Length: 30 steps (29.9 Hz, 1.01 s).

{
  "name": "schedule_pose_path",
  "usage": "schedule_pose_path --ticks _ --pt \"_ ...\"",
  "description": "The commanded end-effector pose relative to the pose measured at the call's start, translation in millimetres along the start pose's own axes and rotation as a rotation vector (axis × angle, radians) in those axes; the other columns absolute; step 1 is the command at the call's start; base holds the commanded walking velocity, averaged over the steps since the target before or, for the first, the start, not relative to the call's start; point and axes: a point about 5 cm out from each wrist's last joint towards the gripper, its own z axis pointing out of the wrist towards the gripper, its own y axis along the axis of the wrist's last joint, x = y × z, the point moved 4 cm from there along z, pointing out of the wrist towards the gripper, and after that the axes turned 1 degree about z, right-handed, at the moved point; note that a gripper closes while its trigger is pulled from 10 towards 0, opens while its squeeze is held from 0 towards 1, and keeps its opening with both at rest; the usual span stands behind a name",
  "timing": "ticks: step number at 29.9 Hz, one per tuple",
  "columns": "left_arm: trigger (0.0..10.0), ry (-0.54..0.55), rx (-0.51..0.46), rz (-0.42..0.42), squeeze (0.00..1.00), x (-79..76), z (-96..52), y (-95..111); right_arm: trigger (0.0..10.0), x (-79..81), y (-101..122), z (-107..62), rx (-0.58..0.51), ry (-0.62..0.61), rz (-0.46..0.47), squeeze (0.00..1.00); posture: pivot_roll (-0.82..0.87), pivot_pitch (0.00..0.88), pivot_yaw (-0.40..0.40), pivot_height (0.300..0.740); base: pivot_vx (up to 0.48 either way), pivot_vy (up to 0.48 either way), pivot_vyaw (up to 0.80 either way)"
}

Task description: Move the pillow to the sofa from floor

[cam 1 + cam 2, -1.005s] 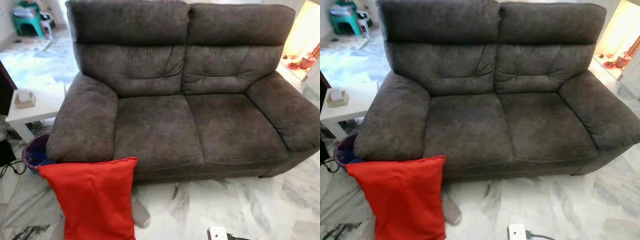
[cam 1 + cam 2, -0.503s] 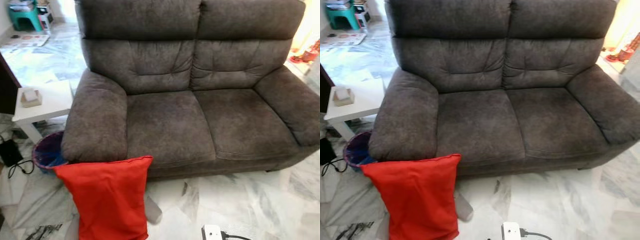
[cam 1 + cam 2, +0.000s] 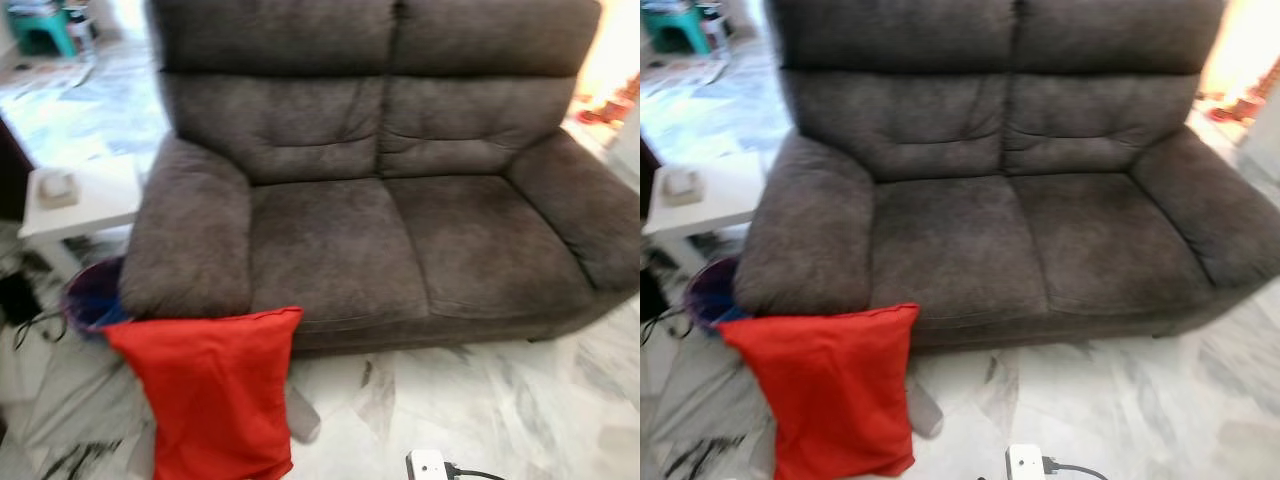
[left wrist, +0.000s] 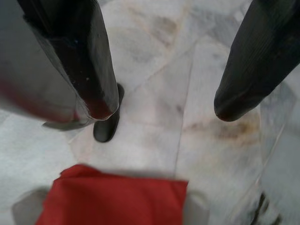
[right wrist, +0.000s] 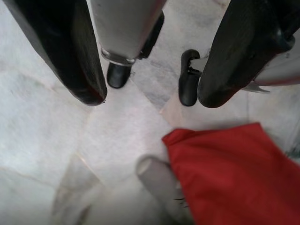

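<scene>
My left gripper fingers spread apart over pale veined marble floor, my right gripper likewise spread and empty, smooth red fabric pillow standing on the floor, long axis upright, top edge leaning against plush grey-brown two-seat sofa.

Evenly daylit; slightly motion-blurred in both eye views; overexposed glare top right; wrist views soft, close fingers unfocused.
</scene>
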Motion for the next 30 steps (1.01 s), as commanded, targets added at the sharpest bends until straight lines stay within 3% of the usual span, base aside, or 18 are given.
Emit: schedule_pose_path --ticks 1,30 --pt "10.0 0.006 0.05 -0.009 0.0 3.7 -4.1 -17.1 10.0 -1.6 -5.6 -1.2 0.011 -0.008 0.008 0.0 0.14 0.16 -0.038 0.74 0.0 0.0 0.8" --pt "10.0 0.002 0.054 -0.013 0.0 1.7 -4.4 -18.9 10.0 -3.9 -6.7 -1.9 0.016 -0.008 -0.002 0.0 0.14 0.165 -0.043 0.74 0.0 0.0 0.8"
